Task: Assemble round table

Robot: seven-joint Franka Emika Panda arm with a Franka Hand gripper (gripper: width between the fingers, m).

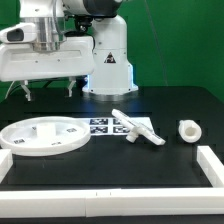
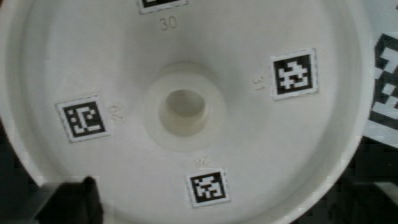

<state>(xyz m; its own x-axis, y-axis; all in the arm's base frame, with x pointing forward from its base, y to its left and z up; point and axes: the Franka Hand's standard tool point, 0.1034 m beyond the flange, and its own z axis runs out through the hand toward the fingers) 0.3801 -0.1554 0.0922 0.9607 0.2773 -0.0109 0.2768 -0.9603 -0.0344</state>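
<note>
We see the hand (image 1: 45, 90) hanging above the round disc (image 1: 45, 136), its two fingers spread wide with nothing between them; it holds nothing. The disc lies flat on the black tabletop (image 1: 70, 172), straight below the hand. In the wrist view it fills almost the whole picture, its central socket (image 2: 183, 110) facing up toward the camera, and one dark fingertip (image 2: 71, 200) shows near the disc's edge.

Being round, the disc gives us no long axis to line the hand up with. We judge that a hand this wide can take it only at the rim. The coming move would then turn on shifting from over the centre out to the edge, and only then going down.

The other parts lie off to one side of the hand, well apart from it. The flat base piece (image 1: 138, 131) lies across the marker board (image 1: 112, 125), its length running slantwise, and the short cylinder leg (image 1: 188, 131) is farther out again. Neither touches the disc.
</note>
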